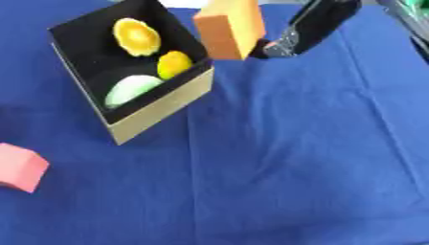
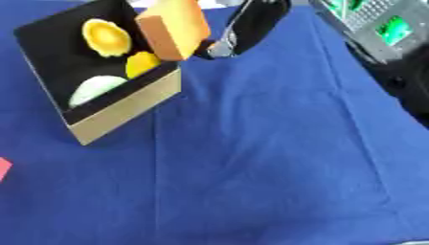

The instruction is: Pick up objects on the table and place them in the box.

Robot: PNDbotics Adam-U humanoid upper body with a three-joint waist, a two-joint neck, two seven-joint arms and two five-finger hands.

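— Where is the orange block [image 1: 228, 27]?

— It is up in the air, just past the box's [image 1: 159, 107] far right corner. The right robot hand [image 1: 289, 42] holds it by its right side, fingers pinched on it.

— What is in the box?

— A yellow round thing [image 1: 137, 36], a small orange ball [image 1: 174, 63] and a pale green thing [image 1: 130, 89] (all on the black bottom).

— Anything else?

— A pink block [image 1: 20, 167] lies on the blue bench [image 1: 293, 158], well to the left of the box's near corner.

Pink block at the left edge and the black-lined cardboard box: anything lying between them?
Nothing. In the left eye view, only bare blue tablecloth lies between the pink block and the black-lined cardboard box.
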